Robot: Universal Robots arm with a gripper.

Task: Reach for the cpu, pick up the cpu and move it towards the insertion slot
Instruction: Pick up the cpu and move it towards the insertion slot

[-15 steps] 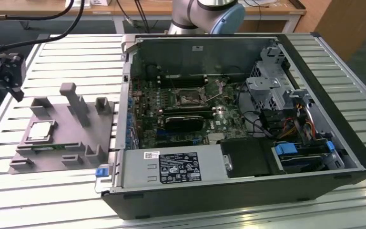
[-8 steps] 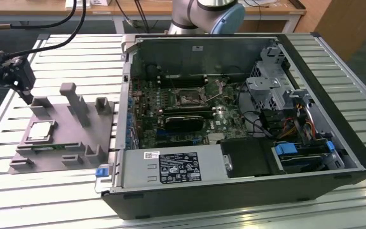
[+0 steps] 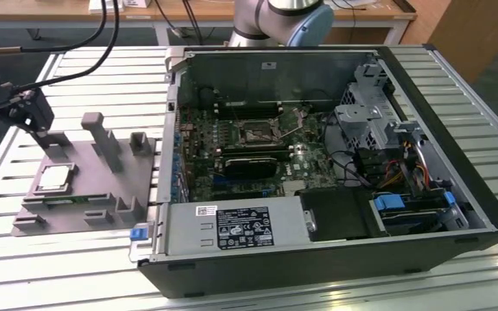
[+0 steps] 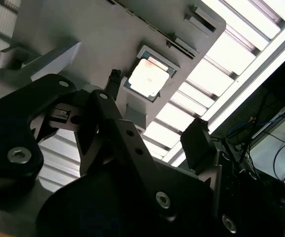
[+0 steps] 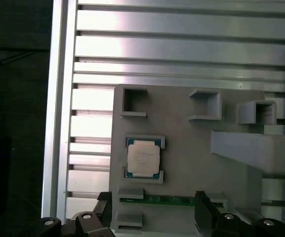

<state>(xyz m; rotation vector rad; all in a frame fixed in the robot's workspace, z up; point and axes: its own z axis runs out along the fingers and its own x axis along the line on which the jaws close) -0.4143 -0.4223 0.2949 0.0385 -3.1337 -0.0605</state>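
The cpu (image 3: pixel 56 178) is a small silvery square chip lying in a recess of the grey fixture plate (image 3: pixel 102 188), at the exterior view's left. My gripper (image 3: pixel 39 133) hangs above the plate, a little beyond the cpu and apart from it. In the first wrist view the cpu (image 5: pixel 143 158) lies flat just ahead of my gripper (image 5: pixel 152 210), whose two dark fingertips (image 5: pixel 103 206) stand wide apart with nothing between them. The second wrist view shows the cpu (image 4: pixel 148 76) beyond the open fingers (image 4: pixel 114 79). The insertion slot (image 3: pixel 255 133) sits on the green motherboard inside the computer case.
Grey blocks and posts (image 3: pixel 102 139) rise from the fixture plate near my gripper. The open black computer case (image 3: pixel 318 162) fills the exterior view's right, with a power supply (image 3: pixel 231 227) at its near wall. A slatted metal table (image 3: pixel 76 272) lies underneath.
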